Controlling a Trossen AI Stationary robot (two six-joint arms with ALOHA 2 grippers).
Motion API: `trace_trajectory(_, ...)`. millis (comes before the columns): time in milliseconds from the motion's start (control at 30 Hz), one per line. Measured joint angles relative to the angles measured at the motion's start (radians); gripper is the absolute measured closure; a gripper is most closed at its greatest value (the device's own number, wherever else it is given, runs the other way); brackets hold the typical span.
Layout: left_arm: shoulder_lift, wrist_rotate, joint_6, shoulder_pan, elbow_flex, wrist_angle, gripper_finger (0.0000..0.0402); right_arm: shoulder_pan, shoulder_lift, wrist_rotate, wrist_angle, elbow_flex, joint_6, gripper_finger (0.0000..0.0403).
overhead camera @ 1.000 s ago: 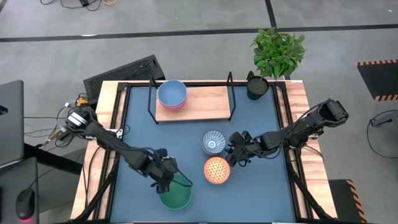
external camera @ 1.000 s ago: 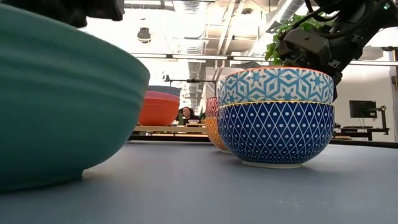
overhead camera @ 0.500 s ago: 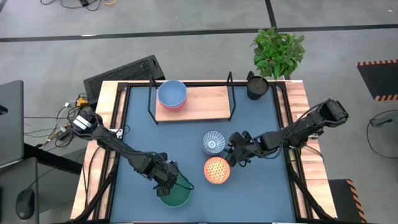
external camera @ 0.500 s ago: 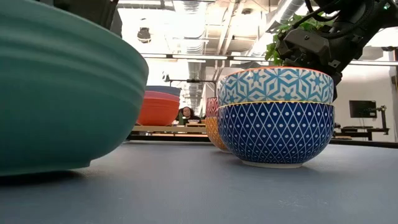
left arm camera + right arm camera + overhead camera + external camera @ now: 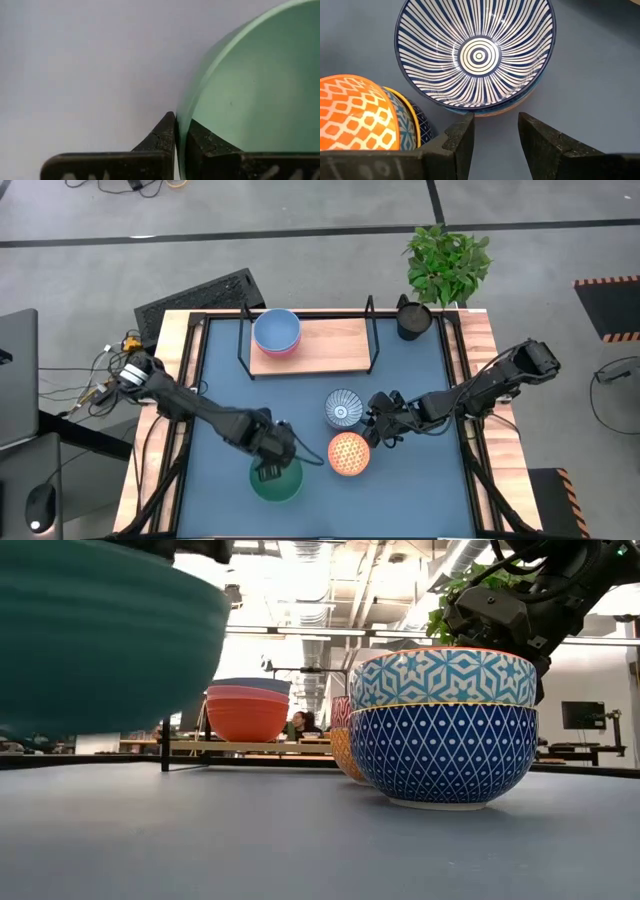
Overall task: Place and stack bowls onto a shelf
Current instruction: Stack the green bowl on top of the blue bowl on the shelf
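Observation:
A teal bowl (image 5: pixel 278 485) hangs near the table's front, left of centre, with my left gripper (image 5: pixel 268 469) shut on its rim. In the low view this bowl (image 5: pixel 100 640) floats above the tabletop. My right gripper (image 5: pixel 376 428) stands open beside a blue-striped bowl (image 5: pixel 343 409) and an orange-patterned bowl (image 5: pixel 349 453), touching neither; both rest on their bases. On the shelf (image 5: pixel 325 345), a wooden board in a black wire frame at the far side, a pale blue bowl (image 5: pixel 277 330) sits nested in a pink one. My left gripper pinches the teal bowl's rim (image 5: pixel 181 117), with one finger inside the bowl (image 5: pixel 205 142) and the other outside it (image 5: pixel 162 137). The fingers come steeply from above. The bowl is lifted clear of the table and hangs below them.
A black cup (image 5: pixel 413 318) stands at the far right corner, right of the shelf, and a potted plant (image 5: pixel 447 260) is behind it. The shelf's right half is bare wood. Black rails run along the table's left and right sides.
My left gripper has shut on the teal bowl's rim and risen, tipping steeper. The bowl, which stood on the table, now hangs clear of it and has shifted a little toward the far edge.

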Motion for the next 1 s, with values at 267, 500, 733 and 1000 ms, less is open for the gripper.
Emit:
trace_trajectory(267, 0.0, -0.186, 0.17, 0.213, 0.337, -0.372, 0.0401, 0.0, 0.0, 0.003, 0.0, 0.0, 0.0, 0.0226)
trace_trajectory(500, 0.0, -0.255, 0.407, 0.549, 0.66, -0.483, 0.0401, 0.0, 0.0, 0.005, 0.0, 0.0, -0.005, 0.0226)
trace_trajectory(733, -0.002, -0.107, 0.527, 0.889, 0.774, -0.466, 0.0401, 0.0, 0.0, 0.007, 0.0, 0.0, -0.006, 0.0226)
trace_trajectory(1000, 0.01, 0.022, 0.576, 1.147, 0.736, -0.353, 0.0401, -0.002, 0.0, 0.007, 0.0, 0.0, -0.006, 0.0226)
